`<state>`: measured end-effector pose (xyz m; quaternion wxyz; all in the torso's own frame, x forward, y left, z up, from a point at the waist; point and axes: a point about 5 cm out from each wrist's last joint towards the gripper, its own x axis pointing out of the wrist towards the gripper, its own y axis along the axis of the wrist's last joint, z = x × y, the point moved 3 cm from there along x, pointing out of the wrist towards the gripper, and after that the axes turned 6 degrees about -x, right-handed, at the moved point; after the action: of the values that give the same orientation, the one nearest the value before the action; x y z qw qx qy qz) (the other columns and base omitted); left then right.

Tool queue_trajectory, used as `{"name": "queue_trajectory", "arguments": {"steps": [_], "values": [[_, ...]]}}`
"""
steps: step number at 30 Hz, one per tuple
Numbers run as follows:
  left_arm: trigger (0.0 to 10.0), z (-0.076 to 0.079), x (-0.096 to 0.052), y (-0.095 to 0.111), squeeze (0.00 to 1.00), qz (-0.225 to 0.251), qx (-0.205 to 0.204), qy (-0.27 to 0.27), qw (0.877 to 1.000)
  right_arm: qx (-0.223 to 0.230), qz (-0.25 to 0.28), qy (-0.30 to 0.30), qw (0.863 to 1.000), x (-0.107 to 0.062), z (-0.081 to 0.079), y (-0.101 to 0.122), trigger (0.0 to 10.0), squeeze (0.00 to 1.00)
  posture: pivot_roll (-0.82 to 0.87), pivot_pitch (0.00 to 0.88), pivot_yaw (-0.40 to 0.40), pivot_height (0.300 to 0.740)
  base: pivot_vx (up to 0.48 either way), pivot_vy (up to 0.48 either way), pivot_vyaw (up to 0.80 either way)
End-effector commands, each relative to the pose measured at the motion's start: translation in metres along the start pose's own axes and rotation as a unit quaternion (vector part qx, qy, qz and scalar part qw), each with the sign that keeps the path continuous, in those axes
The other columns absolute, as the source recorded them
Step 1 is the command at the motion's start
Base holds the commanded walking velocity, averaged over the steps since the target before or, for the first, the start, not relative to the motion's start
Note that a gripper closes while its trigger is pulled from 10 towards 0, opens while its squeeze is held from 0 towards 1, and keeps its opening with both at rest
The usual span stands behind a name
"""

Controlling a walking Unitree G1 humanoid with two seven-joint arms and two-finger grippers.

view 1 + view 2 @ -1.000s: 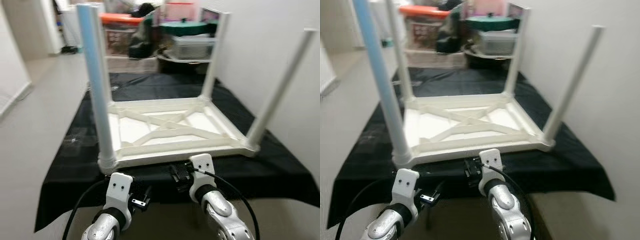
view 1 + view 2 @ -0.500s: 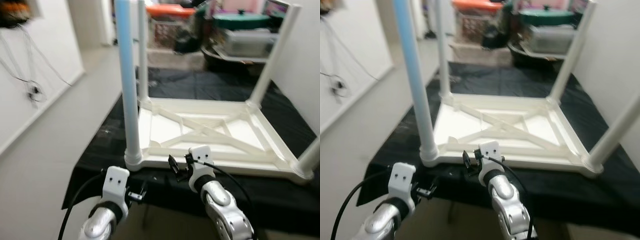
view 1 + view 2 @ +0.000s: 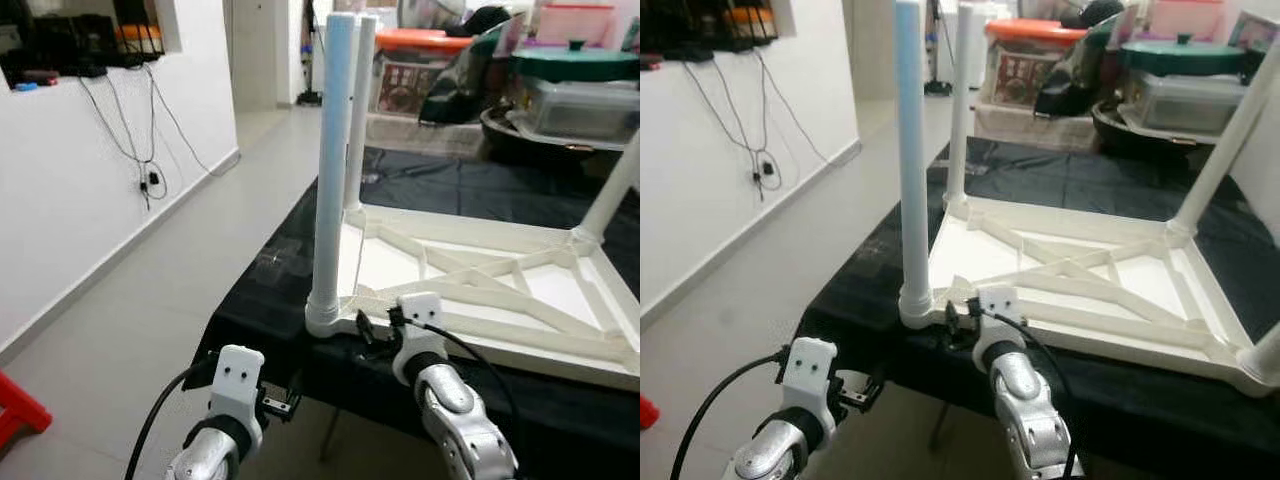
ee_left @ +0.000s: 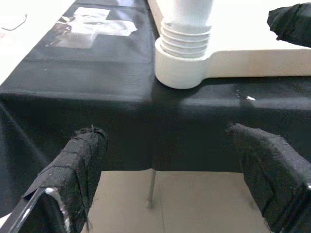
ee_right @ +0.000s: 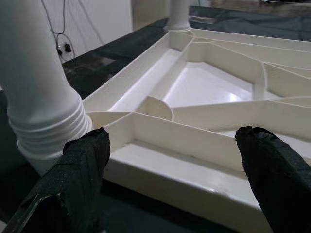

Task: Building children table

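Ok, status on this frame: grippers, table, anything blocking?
Both grippers open, empty: right gripper at the near rim of the upturned table, left gripper lower, off the cloth edge. Legs up. Nothing blocking.

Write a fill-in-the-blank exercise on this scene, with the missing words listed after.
1. The white table lies upside down, its legs pointing ____.
2. It rests on a ____ cloth.
3. The right tool is ____, at the table's near edge beside the corner leg.
4. The left tool is held ____ the cloth's edge.

Missing words: up; black; open; off
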<state>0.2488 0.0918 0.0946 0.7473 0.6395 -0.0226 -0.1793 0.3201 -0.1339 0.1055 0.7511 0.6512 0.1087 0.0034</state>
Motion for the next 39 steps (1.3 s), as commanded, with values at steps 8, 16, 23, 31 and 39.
{"name": "queue_trajectory", "arguments": {"steps": [8,16,23,31,39], "values": [[10.0,0.000,-0.001,0.000,0.00,-0.002,-0.002,0.001,1.000,0.016,-0.006,0.040,0.999,0.009,0.009,-0.001,10.0,0.06,0.04,0.000,-0.063,0.740,0.000,0.000,0.00],[10.0,0.003,-0.006,0.000,0.00,-0.005,-0.013,-0.003,1.000,0.007,0.028,0.198,0.980,0.017,0.039,0.028,10.0,0.00,0.05,0.000,-0.063,0.740,0.000,0.000,0.00],[10.0,0.005,-0.009,0.001,0.00,-0.005,-0.014,-0.007,1.000,0.006,0.047,0.284,0.958,0.021,0.040,0.051,10.0,0.00,0.05,0.000,-0.063,0.740,0.000,0.000,0.00],[10.0,0.007,-0.011,0.003,0.00,-0.003,-0.014,-0.009,1.000,0.003,0.077,0.336,0.939,0.035,0.025,0.075,10.0,0.00,0.06,0.000,-0.070,0.740,0.000,0.000,0.00],[10.0,0.008,-0.012,0.004,0.00,-0.003,-0.015,-0.009,1.000,-0.006,0.101,0.361,0.927,0.046,0.015,0.092,10.0,0.00,0.06,0.000,-0.071,0.740,0.000,0.000,0.00]]}}
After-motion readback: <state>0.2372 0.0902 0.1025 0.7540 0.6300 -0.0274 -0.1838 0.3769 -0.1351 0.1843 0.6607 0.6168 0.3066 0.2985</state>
